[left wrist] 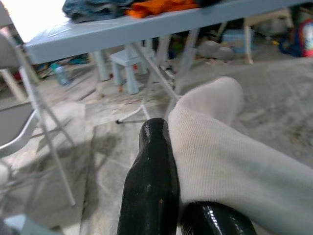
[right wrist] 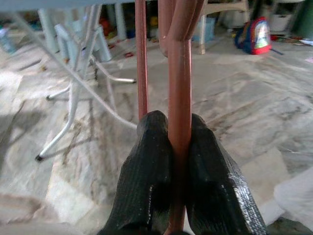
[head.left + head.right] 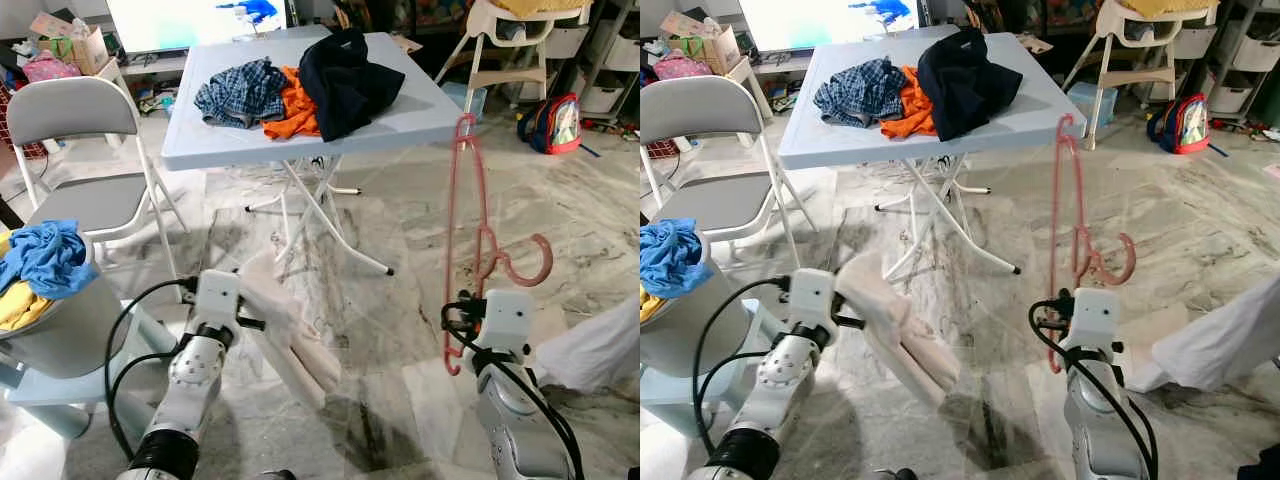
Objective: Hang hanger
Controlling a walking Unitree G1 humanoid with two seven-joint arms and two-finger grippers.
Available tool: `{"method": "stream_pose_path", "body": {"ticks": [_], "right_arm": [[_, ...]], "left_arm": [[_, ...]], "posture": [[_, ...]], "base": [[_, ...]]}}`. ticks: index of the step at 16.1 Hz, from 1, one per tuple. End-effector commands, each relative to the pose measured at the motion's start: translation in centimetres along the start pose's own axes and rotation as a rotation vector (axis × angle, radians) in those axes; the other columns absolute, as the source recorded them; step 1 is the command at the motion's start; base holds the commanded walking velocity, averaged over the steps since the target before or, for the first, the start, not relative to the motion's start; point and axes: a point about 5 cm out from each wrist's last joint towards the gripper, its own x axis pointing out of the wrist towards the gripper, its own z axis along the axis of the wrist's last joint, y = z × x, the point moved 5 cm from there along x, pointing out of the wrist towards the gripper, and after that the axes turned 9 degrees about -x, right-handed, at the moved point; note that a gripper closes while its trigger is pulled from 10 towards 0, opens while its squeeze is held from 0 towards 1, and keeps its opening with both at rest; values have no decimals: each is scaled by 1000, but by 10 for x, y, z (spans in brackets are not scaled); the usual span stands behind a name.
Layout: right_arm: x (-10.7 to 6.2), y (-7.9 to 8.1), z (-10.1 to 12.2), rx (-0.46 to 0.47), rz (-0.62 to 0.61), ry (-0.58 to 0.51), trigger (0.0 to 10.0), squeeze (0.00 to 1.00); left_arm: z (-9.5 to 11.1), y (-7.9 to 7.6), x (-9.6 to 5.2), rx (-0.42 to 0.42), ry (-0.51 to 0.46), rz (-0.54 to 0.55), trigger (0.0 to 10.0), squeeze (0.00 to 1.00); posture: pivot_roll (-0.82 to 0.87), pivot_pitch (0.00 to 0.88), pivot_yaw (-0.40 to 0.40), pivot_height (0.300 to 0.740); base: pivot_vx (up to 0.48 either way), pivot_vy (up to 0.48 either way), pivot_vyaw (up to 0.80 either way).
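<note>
- Right gripper (image 2: 178, 147): fingers (image 2: 149, 171) clenched on a bar of the pink hanger (image 3: 463, 240), which stands upright above the floor (image 3: 400, 230), hook to the robot's right.
- Left gripper (image 1: 171, 161): fingers grasping a cream cloth (image 3: 895, 330) that droops toward the floor.
- Beyond: the table (image 3: 200, 140) carrying a pile of clothes (image 3: 300, 90), just left of the hanger's top.

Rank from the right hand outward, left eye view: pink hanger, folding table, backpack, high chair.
1. pink hanger: clamped in the right hand, rising above it.
2. folding table: ahead, to the robot's left.
3. backpack: on the floor, far right.
4. high chair: behind the table, farther back than the backpack.
</note>
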Motion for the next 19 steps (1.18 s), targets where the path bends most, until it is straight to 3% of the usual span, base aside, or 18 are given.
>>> {"method": "stream_pose_path", "body": {"ticks": [1,6,11,15,19], "right_arm": [[-3,-6,6,-3,-32,-29,10000,0],[-1,-1,12,-39,14,-59,10000,0],[-2,12,20,-2,49,-85,10000,0],[2,22,36,-31,99,-146,10000,0],[9,21,53,-37,101,-195,10000,0]], "left_arm": [[6,9,-1,-9,-16,32,10000,0],[17,2,5,-7,-34,-9,10000,0],[16,-7,4,-31,-29,-13,10000,0],[23,-5,8,-39,-40,4,10000,0],[34,-2,12,-59,-76,41,10000,0]], "posture": [[24,0,54,740],[15,0,55,740],[16,0,52,740],[17,10,52,740],[19,35,45,740]], "base": [[0,0,0],[243,0,175],[346,0,0],[371,0,0],[376,0,394]]}}
